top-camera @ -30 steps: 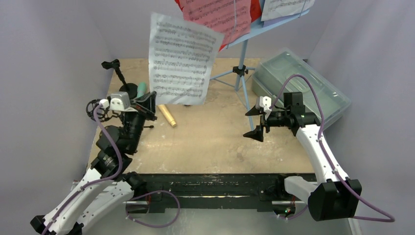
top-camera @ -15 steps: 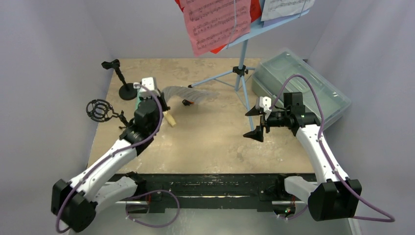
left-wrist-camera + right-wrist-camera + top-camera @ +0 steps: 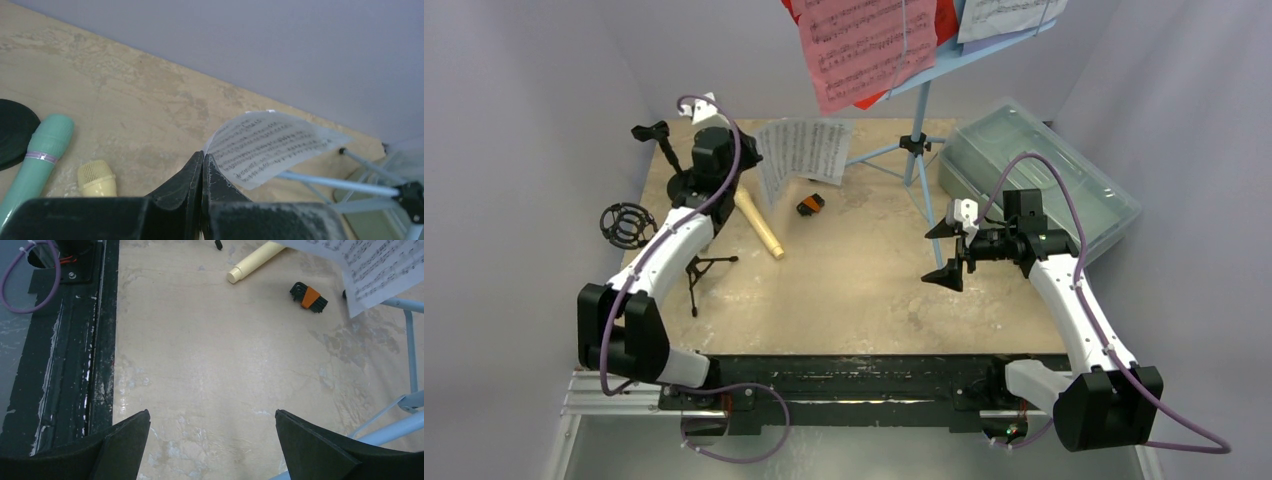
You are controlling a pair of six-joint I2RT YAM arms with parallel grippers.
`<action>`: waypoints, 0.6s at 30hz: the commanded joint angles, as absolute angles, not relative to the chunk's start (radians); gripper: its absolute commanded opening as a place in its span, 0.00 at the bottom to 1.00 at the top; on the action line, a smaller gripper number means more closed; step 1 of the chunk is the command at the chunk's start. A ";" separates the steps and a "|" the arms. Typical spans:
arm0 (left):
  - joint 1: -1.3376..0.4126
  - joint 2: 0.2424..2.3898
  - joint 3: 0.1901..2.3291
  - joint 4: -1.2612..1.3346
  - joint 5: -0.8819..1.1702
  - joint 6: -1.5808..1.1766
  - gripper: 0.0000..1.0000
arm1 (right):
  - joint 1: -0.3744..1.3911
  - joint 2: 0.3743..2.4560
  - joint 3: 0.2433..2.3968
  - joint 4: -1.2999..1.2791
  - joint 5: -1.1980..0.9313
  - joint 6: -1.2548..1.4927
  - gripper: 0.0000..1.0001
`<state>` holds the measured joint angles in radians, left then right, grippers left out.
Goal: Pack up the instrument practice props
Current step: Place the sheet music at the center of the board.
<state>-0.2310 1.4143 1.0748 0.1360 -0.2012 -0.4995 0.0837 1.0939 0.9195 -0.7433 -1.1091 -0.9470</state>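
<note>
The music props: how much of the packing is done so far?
Nothing looks packed yet. The left gripper pinches one white music sheet; the right gripper hangs open, empty. Left: the pink sheet on the rack, the beige microphone, the teal microphone, the black tripod, the round-base pole.

**Three views that meet at the far left of the table**

The top camera sits high behind the arm bases and looks down and forward over the whole table [image 3: 864,290] from far away. The left wrist camera is well above the surface, and it faces the back wall along the left gripper [image 3: 202,162]. The right wrist camera is lower and looks steeply down between the two fingers of the right gripper [image 3: 211,420], with the black rail [image 3: 70,340] at its left. All three views show the white music sheet [image 3: 802,155], the beige microphone [image 3: 759,225] and the light-blue tripod legs [image 3: 919,170].
</note>
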 commanded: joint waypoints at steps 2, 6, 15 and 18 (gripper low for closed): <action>-0.149 1.525 1.235 0.034 -0.291 -0.702 0.00 | 0.080 1.097 0.924 -0.761 -1.118 -0.975 0.99; -0.125 1.626 1.295 0.002 -0.256 -0.764 0.00 | 0.081 1.093 0.923 -0.765 -1.121 -0.977 0.99; -0.114 1.822 1.454 -0.208 -0.335 -0.812 0.00 | 0.080 1.088 0.921 -0.766 -1.132 -0.977 0.99; -0.114 1.883 1.517 -0.292 -0.364 -0.796 0.00 | 0.081 1.086 0.920 -0.767 -1.134 -0.978 0.99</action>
